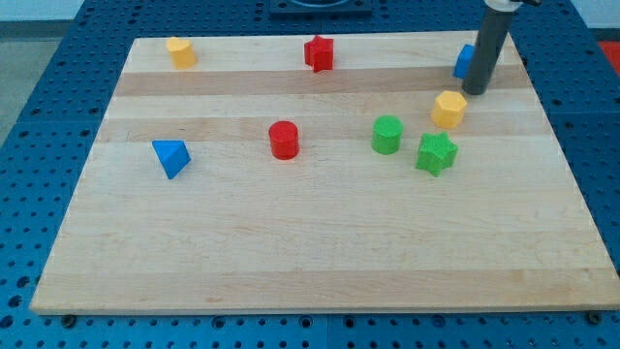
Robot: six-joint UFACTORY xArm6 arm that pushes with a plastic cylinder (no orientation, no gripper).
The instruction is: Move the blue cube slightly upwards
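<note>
Blue cube (464,61), top-right, part hidden

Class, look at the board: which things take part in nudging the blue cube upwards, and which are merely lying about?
Part of the job:
blue cube, partly hidden behind the rod
my tip, just below and right of that cube

Lying about:
yellow block near the tip
green cylinder
green star
red cylinder
red star
blue pyramid
yellow block at top left

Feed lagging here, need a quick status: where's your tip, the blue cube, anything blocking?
My tip down at the blue cube's lower right, rod covering part of it. Cube near board's top-right edge. Yellow block just below tip; nothing above the cube.
</note>
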